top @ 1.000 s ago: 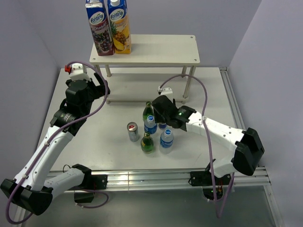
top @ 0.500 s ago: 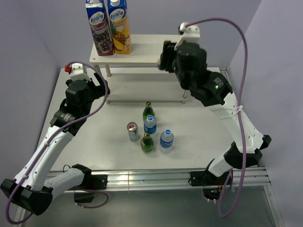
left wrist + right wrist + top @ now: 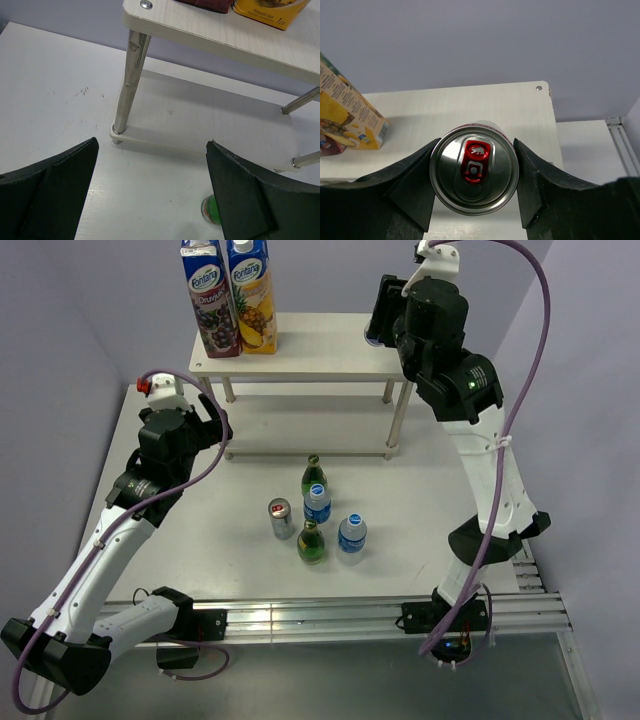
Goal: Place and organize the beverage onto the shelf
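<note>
Drink can with red tab, clamped between the fingers of the right gripper over the right end of the shelf's top board.
Grape juice carton and pineapple juice carton at that board's left end; left gripper spread wide, empty, near the shelf's left front post; green glass bottles, water bottles and second can grouped on the table in front.

A: What's on the white table?
B: Shelf at back. In front of shelf, upright cluster: green bottle nearest, then water bottle, silver can, 2nd water bottle, 2nd green bottle farthest.
</note>
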`<state>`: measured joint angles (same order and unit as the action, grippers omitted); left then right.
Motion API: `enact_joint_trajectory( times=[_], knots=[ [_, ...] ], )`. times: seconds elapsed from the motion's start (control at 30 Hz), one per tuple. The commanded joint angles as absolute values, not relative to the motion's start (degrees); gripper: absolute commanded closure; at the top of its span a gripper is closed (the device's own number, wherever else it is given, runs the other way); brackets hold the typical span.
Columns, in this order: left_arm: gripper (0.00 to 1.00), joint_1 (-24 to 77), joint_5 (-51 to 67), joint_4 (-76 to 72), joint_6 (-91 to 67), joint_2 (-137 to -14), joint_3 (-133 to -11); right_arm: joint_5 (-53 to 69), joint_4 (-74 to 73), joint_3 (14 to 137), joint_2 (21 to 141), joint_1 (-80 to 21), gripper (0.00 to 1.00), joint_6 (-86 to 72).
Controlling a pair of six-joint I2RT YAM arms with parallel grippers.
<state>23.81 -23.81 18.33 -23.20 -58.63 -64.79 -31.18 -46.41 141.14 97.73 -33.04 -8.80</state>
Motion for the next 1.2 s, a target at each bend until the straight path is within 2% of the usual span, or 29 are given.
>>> enact_joint_trajectory(
  times=[0.0, 0.53, 0.87, 0.97, 1.07, 1.1, 1.17],
  knots=[
    [0.05, 23.8, -23.0, 17.3, -22.5, -57.3, -64.9, -28.7, -41.0, 145.0, 98.7, -31.4, 0.88, -6.9],
    [0.05, 23.7, -22.9, 17.2, -22.2, -57.0, -64.9, -24.2, -45.3, 142.0, 102.2, -26.6, 0.86, -10.5],
    [0.05, 23.8, -22.9, 17.3, -22.1, -57.0, -64.9, -23.4, -47.0, 141.1, 103.1, -25.9, 0.78, -11.5],
    [0.05, 23.8, -22.9, 17.3, -22.1, -56.9, -64.8, -22.7, -47.0, 141.4, 103.5, -25.8, 0.71, -11.6],
    [0.05, 23.7, -23.0, 17.3, -22.1, -56.9, -64.7, -22.7, -47.3, 141.9, 104.2, -25.6, 0.55, -11.6],
    [0.05, 23.8, -23.0, 17.3, -22.2, -56.9, -64.7, -22.8, -47.2, 142.1, 104.5, -25.6, 0.43, -11.6],
    [0.05, 23.8, -23.0, 17.3, -22.1, -56.9, -64.7, -22.8, -46.8, 142.2, 104.8, -25.5, 0.35, -11.5]
  ],
)
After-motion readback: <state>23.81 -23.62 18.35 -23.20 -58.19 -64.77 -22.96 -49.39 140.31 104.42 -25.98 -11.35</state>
